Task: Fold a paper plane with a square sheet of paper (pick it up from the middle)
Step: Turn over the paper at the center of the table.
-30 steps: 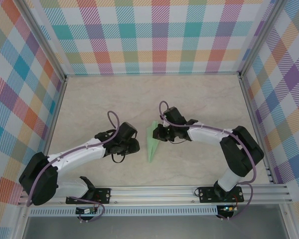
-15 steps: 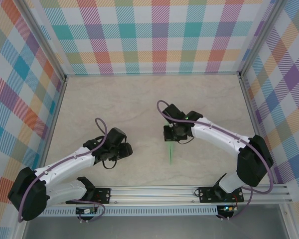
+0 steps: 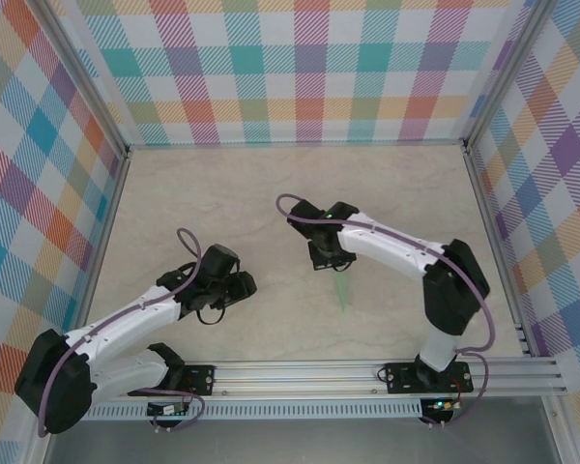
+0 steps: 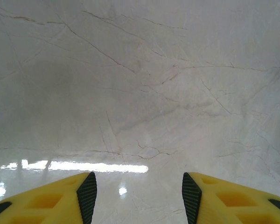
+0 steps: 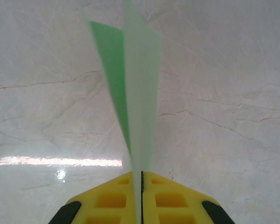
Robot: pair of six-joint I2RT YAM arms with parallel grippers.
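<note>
Paper plane [image 3: 343, 290] sits pinched in the right gripper [image 3: 331, 259], jaws closed on it, near table [image 3: 271, 193] centre, trailing toward 6 o'clock. Left gripper [image 3: 240, 285], at 8 o'clock, stands partly spread, gripping nothing.

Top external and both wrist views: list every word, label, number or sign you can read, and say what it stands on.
No text can be read in any view.
paper plane: plain green, unmarked.
left gripper and right gripper: yellow and black, no print.
checked walls: pattern only.
small board under the front rail: too small to read.
</note>
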